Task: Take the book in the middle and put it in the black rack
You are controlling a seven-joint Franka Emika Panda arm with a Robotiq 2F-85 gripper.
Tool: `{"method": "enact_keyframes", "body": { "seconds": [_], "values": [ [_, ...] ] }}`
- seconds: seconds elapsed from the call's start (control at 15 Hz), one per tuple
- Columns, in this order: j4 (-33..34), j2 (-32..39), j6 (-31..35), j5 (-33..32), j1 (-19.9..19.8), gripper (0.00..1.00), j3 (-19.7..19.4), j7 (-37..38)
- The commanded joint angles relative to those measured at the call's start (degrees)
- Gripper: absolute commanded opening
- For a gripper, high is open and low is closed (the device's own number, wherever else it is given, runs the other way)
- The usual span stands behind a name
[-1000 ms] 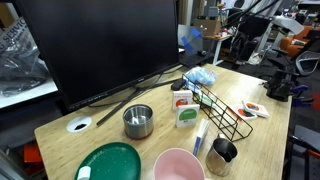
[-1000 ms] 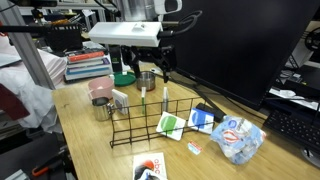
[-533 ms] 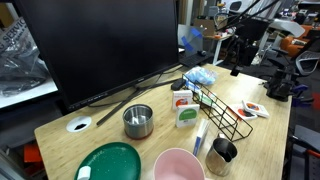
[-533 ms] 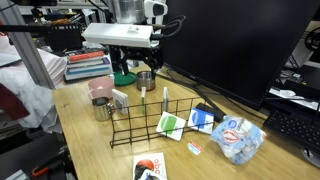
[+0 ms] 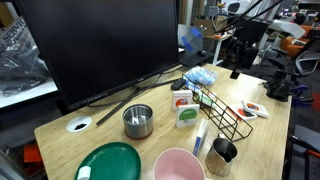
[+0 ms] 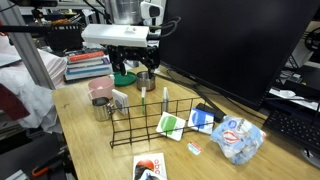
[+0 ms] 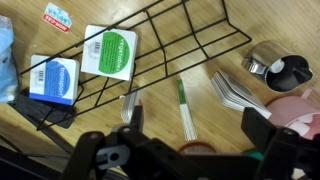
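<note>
The black wire rack [image 5: 226, 116] lies long and low on the wooden table; it also shows in an exterior view [image 6: 148, 128] and in the wrist view [image 7: 192, 40]. Three small books stand in a row beside it, a white-and-green one [image 7: 55, 78] in the middle. They show in both exterior views, the white-and-green one [image 6: 203, 120] between the other two. My gripper [image 7: 197, 130] is open and empty. It hangs high above the table [image 6: 150, 64], over the rack's end by the books and cups.
A steel-and-black mug [image 7: 272, 66], a pink bowl [image 5: 178, 165], a metal cup [image 5: 138, 120] and a green plate [image 5: 110, 162] stand near the rack. The white-and-green book stands on edge under the gripper. A big monitor [image 5: 100, 45] stands behind. A blue plastic bag [image 6: 238, 138] lies nearby.
The gripper has dropped a little and shifted slightly sideways over the rack's end. It stays open. The books and the rack have not moved.
</note>
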Motion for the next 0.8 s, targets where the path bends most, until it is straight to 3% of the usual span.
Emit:
{"method": "enact_keyframes", "body": {
  "seconds": [0.0, 0.27, 0.6, 0.73],
  "values": [
    [1.77, 2.39, -3.06, -1.26, -0.45, 1.0, 2.61, 2.15],
    [2.55, 4.75, -6.34, -1.95, 0.02, 1.0, 5.73, 5.59],
    [2.36, 7.54, -4.06, -10.96, 0.37, 1.0, 9.02, 4.04],
    [1.17, 6.59, -4.06, -8.84, 0.42, 1.0, 9.05, 5.66]
  ]
}}
